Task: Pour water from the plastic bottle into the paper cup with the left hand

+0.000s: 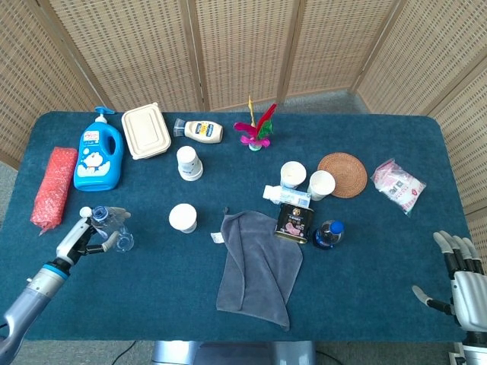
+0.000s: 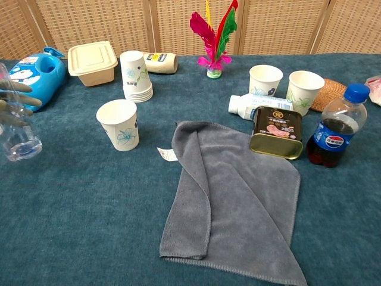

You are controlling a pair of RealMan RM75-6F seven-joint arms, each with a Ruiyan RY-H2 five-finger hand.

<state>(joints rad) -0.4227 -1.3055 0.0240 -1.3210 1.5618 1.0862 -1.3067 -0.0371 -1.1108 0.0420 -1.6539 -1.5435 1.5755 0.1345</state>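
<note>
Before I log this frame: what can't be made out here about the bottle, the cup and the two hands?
- Plastic bottle: its water level; too small in head view, cut by the left edge in chest view.
- Left hand: chest view shows only fingers at the frame edge.
- Paper cup: its inside; the chest camera sits too low, and in head view it is too small.
- Right hand: cut by the head view's corner; absent from chest view.

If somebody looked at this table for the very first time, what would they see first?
Probably the bright pink, red and green feather toy at the back of the table, and the big grey cloth spread near the front. Then the left hand holding a clear plastic bottle beside a lone paper cup.
</note>
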